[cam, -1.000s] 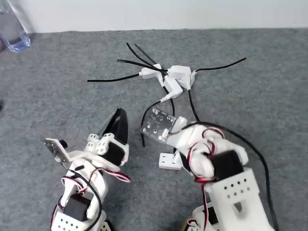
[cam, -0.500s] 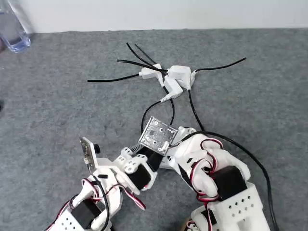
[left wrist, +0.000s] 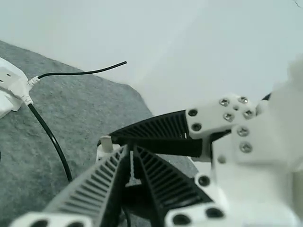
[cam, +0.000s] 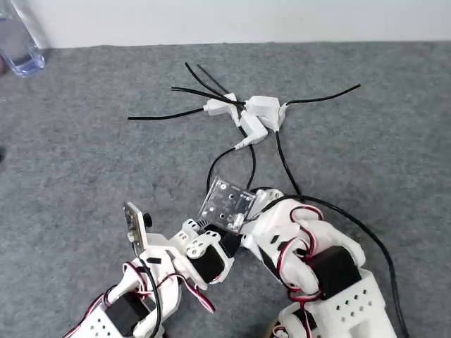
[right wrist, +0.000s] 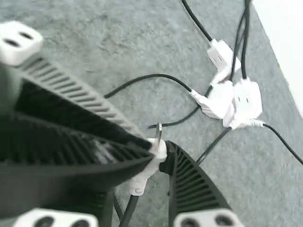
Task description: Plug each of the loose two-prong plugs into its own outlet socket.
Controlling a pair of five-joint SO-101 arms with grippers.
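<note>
Left gripper (left wrist: 131, 153), newly swung in, sits beside right gripper (right wrist: 158, 150) — its grip unclear, right gripper clenches white plug (right wrist: 147, 168), outlet block (cam: 264, 109) at 12 o'clock.

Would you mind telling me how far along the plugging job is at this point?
Done: in the far cluster, the far plug looks joined to the block, though whether it is fully seated is unclear. In hand: the right tool grips the held plug, a prong bare. Left: that plug needs a socket; the left socket shows empty slots, as does the far socket.
</note>
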